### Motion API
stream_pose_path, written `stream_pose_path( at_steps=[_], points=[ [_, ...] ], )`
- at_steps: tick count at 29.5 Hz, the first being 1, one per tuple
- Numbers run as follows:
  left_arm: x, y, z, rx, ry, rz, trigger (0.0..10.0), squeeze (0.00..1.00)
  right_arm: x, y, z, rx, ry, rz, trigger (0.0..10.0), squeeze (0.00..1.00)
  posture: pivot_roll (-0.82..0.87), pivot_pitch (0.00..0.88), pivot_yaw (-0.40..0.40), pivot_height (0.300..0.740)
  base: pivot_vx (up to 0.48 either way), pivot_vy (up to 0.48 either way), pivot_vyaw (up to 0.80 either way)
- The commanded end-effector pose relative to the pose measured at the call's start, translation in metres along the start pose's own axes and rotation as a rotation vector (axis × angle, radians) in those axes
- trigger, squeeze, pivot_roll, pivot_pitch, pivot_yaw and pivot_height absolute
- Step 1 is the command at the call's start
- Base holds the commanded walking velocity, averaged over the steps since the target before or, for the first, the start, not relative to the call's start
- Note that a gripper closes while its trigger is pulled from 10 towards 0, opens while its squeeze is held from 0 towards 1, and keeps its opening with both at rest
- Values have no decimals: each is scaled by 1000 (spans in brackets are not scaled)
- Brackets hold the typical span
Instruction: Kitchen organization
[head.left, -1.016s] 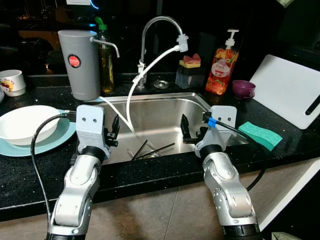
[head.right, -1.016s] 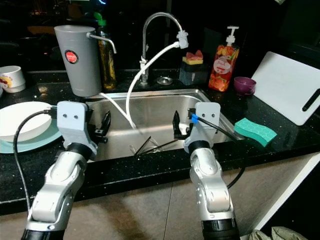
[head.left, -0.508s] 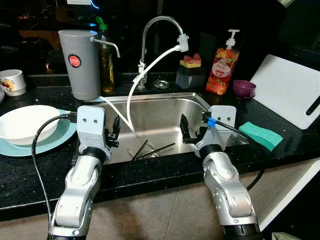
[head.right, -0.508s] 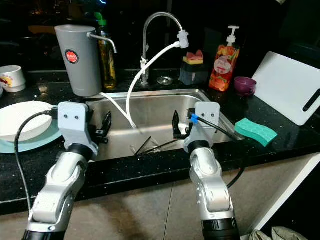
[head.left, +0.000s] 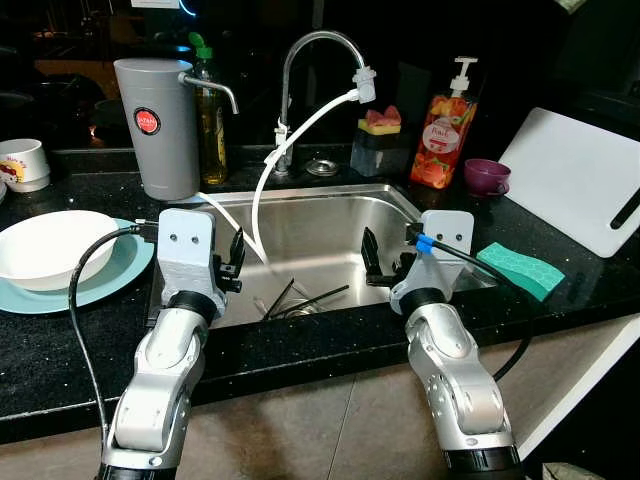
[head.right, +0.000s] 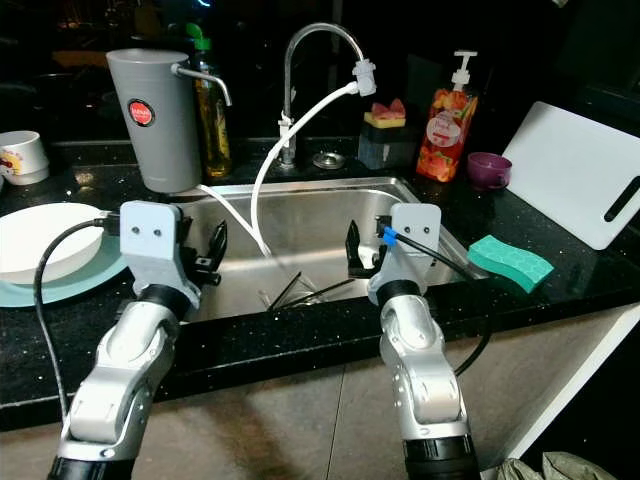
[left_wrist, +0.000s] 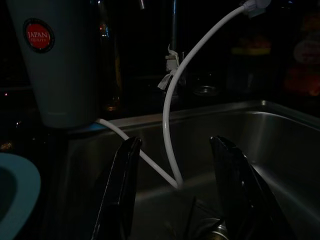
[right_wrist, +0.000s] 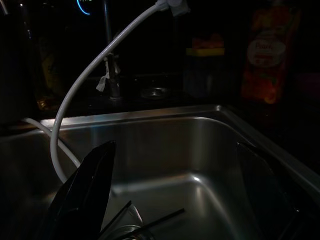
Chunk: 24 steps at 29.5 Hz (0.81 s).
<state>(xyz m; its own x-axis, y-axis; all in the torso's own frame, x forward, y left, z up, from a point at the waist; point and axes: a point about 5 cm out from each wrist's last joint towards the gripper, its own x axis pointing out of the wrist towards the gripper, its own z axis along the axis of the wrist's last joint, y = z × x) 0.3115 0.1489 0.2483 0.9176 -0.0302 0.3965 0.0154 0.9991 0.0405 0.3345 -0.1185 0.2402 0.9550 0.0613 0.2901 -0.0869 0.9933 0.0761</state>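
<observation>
While both grippers, left (head.left: 233, 262) and right (head.left: 378, 262), hang spread and empty mid-frame over one sink (head.left: 330, 225), two sticks (head.left: 300, 297) lie inside.

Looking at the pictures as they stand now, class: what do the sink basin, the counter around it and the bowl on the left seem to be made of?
Sink basin: brushed stainless steel, by its grey sheen and soft reflections. Counter: glossy black with pale speckles, probably polished granite or a look-alike composite. Bowl: smooth, white and opaque, likely glazed ceramic, though melamine cannot be ruled out.

"JAPAN" on grey canister (left_wrist: 55, 60)
</observation>
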Motion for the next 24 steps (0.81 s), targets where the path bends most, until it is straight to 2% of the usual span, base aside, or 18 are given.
stream_pose_path(
  at_steps=[1, 5, 12, 24],
  points=[
    [-4, 1, -1, 8, 10, 5, 10000, 0, 2, 2, 1, 14, -8, 8, 10000, 0, 163, 92, -81, 740, 0, 0, 0],
    [-4, 3, 0, 15, 11, 5, 10000, 0, 3, 6, 2, 23, -14, 16, 10000, 0, 166, 94, -81, 740, 0, 0, 0],
    [0, -3, 0, 5, 1, -14, 10000, 0, 2, 3, 0, 16, -14, 9, 10000, 0, 159, 66, -75, 740, 0, 0, 0],
    [2, -3, 1, 4, -5, -13, 10000, 0, 5, 4, 2, 15, -25, 14, 10000, 0, 162, 56, -74, 740, 0, 0, 0]
  ],
)
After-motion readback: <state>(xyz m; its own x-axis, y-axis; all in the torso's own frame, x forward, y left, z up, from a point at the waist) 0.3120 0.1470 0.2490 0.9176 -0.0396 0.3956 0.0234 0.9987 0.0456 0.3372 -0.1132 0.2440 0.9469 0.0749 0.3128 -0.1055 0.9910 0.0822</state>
